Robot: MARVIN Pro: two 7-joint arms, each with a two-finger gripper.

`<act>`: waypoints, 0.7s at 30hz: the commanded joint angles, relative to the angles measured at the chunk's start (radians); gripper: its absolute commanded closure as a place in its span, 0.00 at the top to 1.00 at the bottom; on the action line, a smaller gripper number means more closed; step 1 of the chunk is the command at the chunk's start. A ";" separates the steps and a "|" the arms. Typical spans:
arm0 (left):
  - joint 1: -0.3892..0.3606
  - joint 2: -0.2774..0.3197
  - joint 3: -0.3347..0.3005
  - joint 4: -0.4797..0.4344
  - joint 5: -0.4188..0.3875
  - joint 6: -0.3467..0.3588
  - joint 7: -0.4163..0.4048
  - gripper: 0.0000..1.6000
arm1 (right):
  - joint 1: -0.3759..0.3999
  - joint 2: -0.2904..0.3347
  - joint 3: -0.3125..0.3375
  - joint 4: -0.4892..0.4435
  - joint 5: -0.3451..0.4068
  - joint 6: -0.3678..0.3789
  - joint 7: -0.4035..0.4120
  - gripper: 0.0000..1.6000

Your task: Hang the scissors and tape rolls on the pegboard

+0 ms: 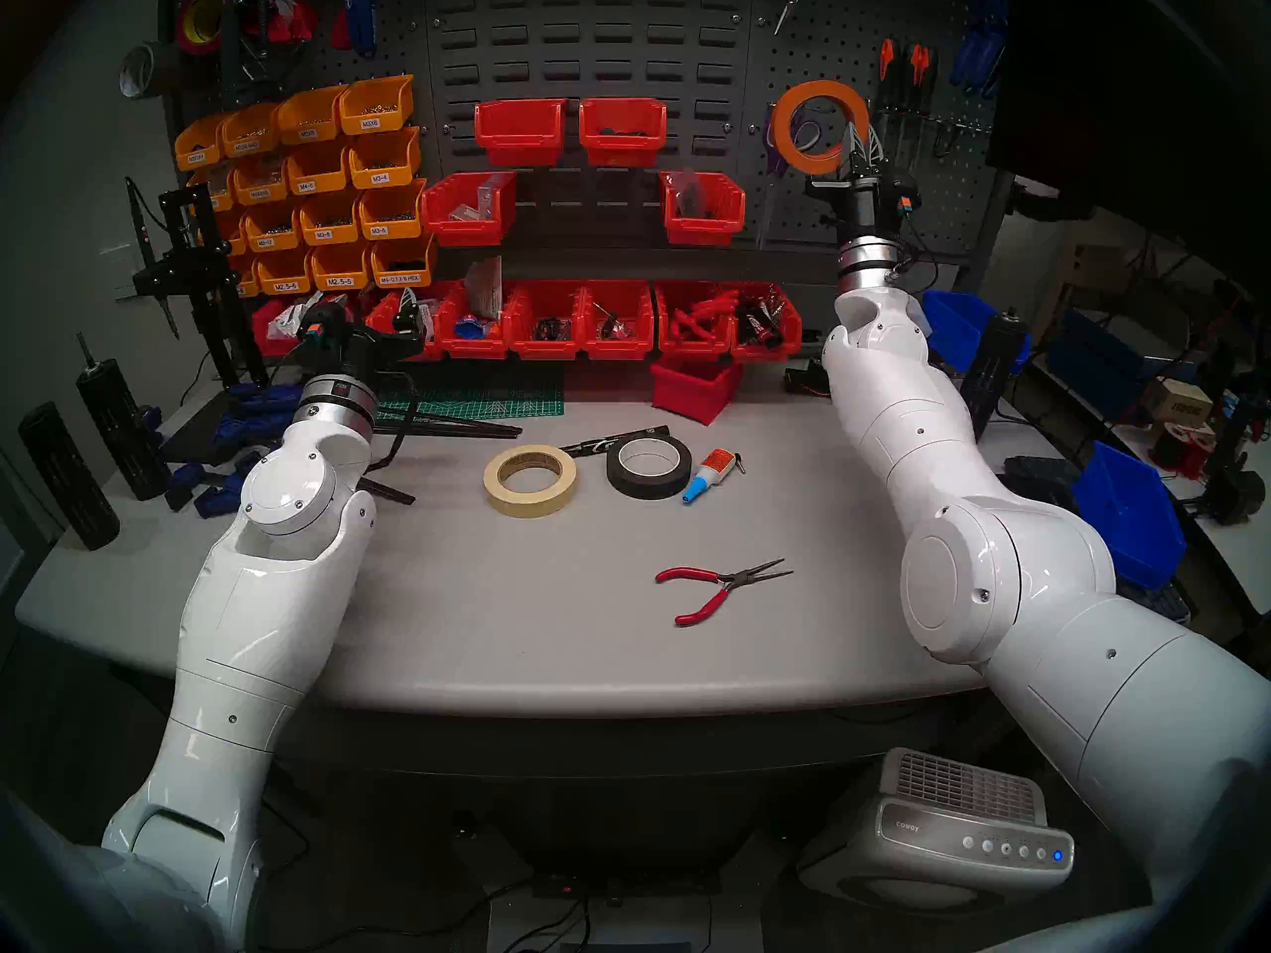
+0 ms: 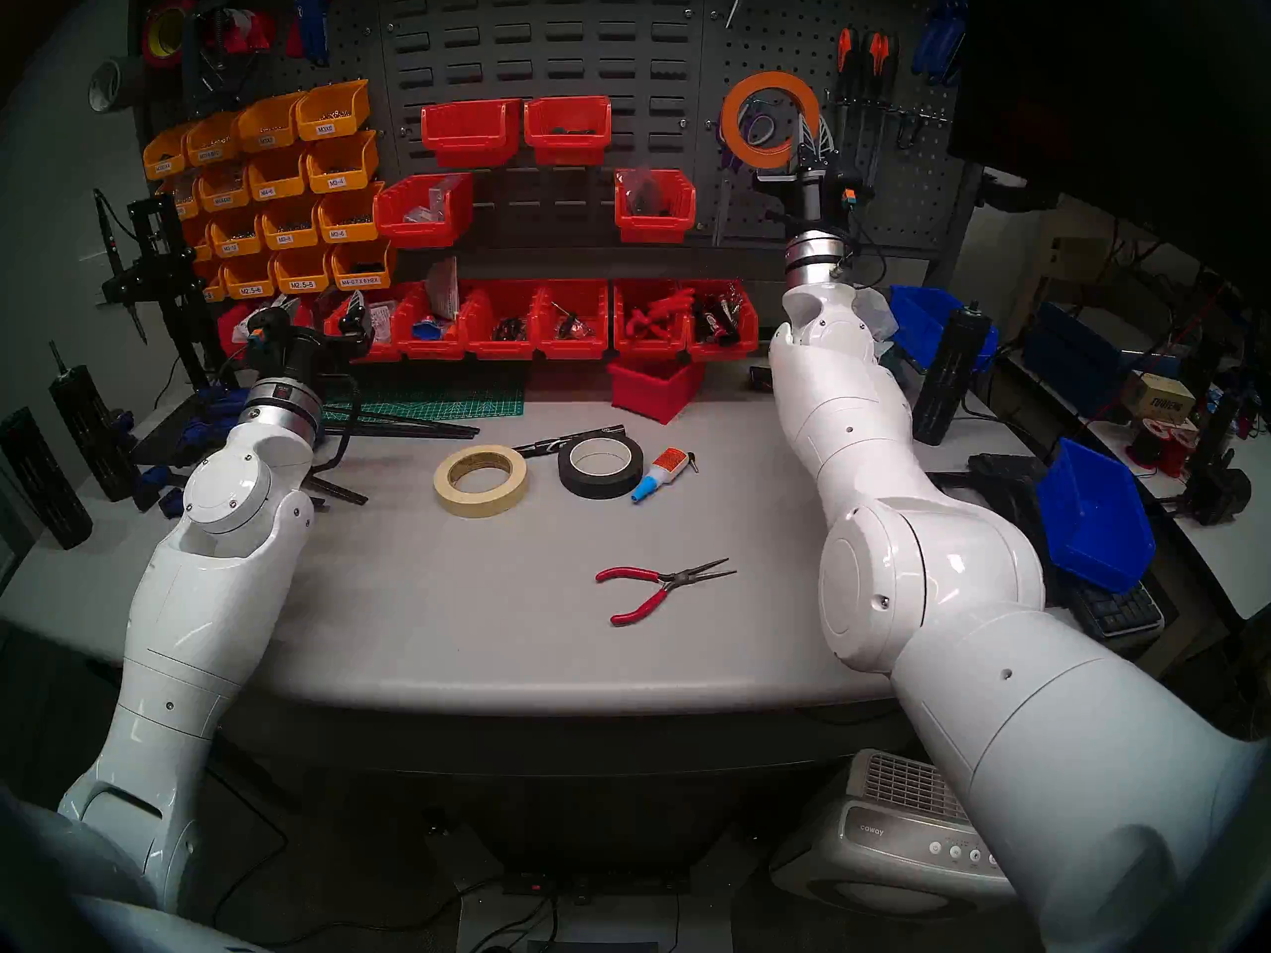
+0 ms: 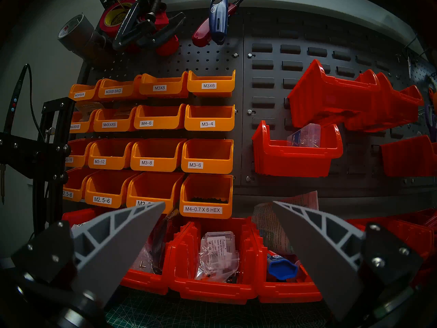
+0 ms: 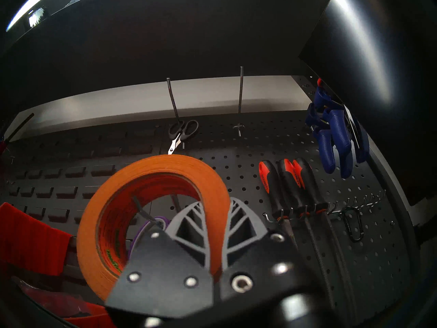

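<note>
While the right end effector (image 1: pixel 858 148) is raised against the dark perforated pegboard (image 1: pixel 963 195) at about 1 o'clock in the head view, its two grey fingers are clamped on the rim of the orange tape roll (image 1: pixel 818 125), one finger inside the ring and one outside. In the right wrist view the orange tape roll (image 4: pixel 151 202) stands on edge just before the pegboard (image 4: pixel 248 169), and a thin metal hook (image 4: pixel 144 212) shows through its opening, with a purple scissors handle (image 4: pixel 151 225) behind it; whether the roll rests on the hook cannot be told. Part of the purple-handled scissors (image 1: pixel 780 154) hanging on the board shows at the roll's 8 o'clock.

On the grey table (image 1: pixel 481 621) lie the cream masking tape roll (image 1: pixel 529 480) and, at its 3 o'clock, the black tape roll (image 1: pixel 649 469), near each other but apart. A small glue bottle (image 1: pixel 708 476) lies just beside the black roll, and red-handled needle-nose pliers (image 1: pixel 715 587) lie toward 5 o'clock of it.

The left end effector (image 3: pixel 218 228) hovers at 9 o'clock before the red bins (image 3: pixel 212 285), fingers spread apart and empty.
</note>
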 commanded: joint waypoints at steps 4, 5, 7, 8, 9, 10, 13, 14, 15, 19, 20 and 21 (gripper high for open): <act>-0.035 0.002 -0.009 -0.030 0.000 -0.015 -0.002 1.00 | 0.114 -0.001 -0.003 0.035 0.005 0.028 0.016 0.00; -0.035 0.002 -0.009 -0.030 0.000 -0.015 -0.002 1.00 | 0.118 -0.001 -0.003 0.040 0.005 0.031 0.017 0.00; -0.035 0.002 -0.009 -0.030 0.000 -0.015 -0.002 1.00 | 0.128 -0.002 -0.003 0.053 0.004 0.039 0.020 0.00; -0.035 0.002 -0.009 -0.030 0.000 -0.015 -0.002 1.00 | 0.128 -0.002 -0.003 0.053 0.004 0.039 0.020 0.00; -0.035 0.002 -0.009 -0.030 0.000 -0.015 -0.002 1.00 | 0.133 -0.002 -0.002 0.061 0.003 0.045 0.021 0.00; -0.035 0.002 -0.009 -0.030 0.000 -0.015 -0.002 1.00 | 0.133 -0.002 -0.002 0.061 0.003 0.045 0.021 0.00; -0.035 0.002 -0.009 -0.030 0.000 -0.015 -0.002 1.00 | 0.150 0.001 -0.002 0.086 0.002 0.053 0.023 0.00; -0.035 0.002 -0.009 -0.030 0.000 -0.015 -0.002 1.00 | 0.162 0.006 -0.001 0.104 0.000 0.061 0.024 0.00; -0.035 0.002 -0.009 -0.030 0.000 -0.015 -0.002 1.00 | 0.167 0.008 -0.001 0.112 -0.001 0.066 0.024 0.00; -0.035 0.002 -0.009 -0.030 0.000 -0.014 -0.002 1.00 | 0.182 0.013 -0.001 0.130 -0.002 0.087 0.023 0.00; -0.035 0.002 -0.009 -0.030 0.000 -0.014 -0.002 1.00 | 0.195 0.013 -0.001 0.148 -0.003 0.088 0.023 0.00; -0.035 0.002 -0.009 -0.030 0.000 -0.014 -0.002 1.00 | 0.201 0.014 -0.001 0.157 -0.003 0.092 0.023 0.00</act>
